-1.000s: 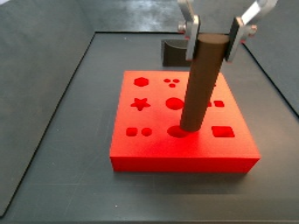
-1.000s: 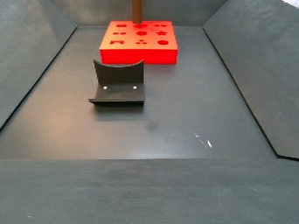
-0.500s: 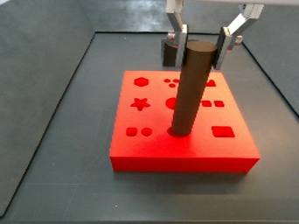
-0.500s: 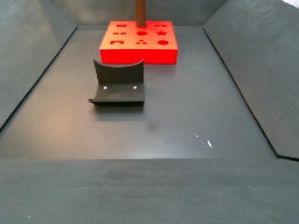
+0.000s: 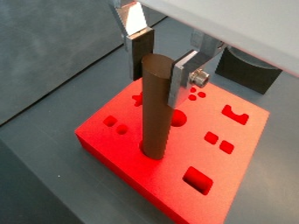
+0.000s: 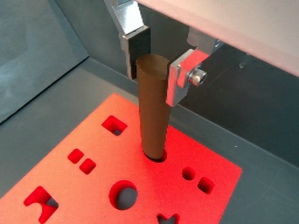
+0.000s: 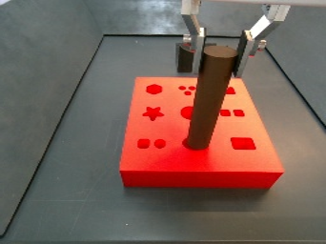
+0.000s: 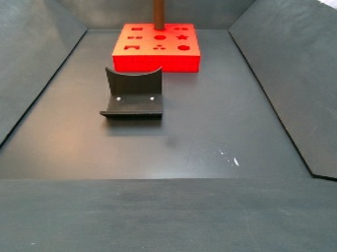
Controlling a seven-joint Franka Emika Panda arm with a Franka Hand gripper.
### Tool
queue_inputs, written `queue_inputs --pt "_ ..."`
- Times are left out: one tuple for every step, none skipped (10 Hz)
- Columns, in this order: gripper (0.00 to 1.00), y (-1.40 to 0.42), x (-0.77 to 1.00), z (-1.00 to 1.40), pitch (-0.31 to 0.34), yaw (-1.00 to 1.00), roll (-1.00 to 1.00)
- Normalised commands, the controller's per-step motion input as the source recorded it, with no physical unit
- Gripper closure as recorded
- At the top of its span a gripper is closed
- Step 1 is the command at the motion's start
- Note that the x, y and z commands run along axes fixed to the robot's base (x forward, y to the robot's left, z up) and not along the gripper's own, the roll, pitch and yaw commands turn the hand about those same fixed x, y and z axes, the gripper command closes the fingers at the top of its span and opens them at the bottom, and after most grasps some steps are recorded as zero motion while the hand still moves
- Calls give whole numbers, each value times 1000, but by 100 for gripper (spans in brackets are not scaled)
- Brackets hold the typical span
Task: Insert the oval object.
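Note:
The oval object point(image 7: 211, 95), a tall brown peg, stands upright with its lower end in a hole of the red block point(image 7: 159, 157). It also shows in both wrist views point(image 5: 156, 105) point(image 6: 151, 105). My gripper point(image 7: 227, 33) is closed on the peg's top. Its fingers point(image 5: 184, 77) flank the top and pinch it. The gripper also shows in a wrist view point(image 6: 159, 74). In a side view only the lower part of the peg point(image 8: 158, 12) shows above the red block point(image 8: 158, 57), and the gripper is out of frame.
The red block has several other shaped holes, such as a star point(image 7: 154, 113) and a rectangle point(image 7: 243, 145). The fixture point(image 8: 133, 94) stands on the dark floor beside the block; it also shows behind the block point(image 7: 188, 59). Grey walls enclose the floor.
The jaws still flank the peg. The peg shifted sideways and sank lower into its hole. Since half a second ago almost nothing has moved.

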Motion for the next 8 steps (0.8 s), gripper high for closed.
queue_inputs --pt "100 0 0 0 0 0 19" --pt "100 0 -23 -146 0 0 0" --pt "100 0 -71 -220 0 117 -3" --pt "100 0 0 -240 0 209 0" --pt "100 0 0 -280 0 291 0" --pt "100 14 0 -289 -1 400 0" --pt "100 0 0 -100 0 263 0" --pt "100 0 0 0 0 11 0"
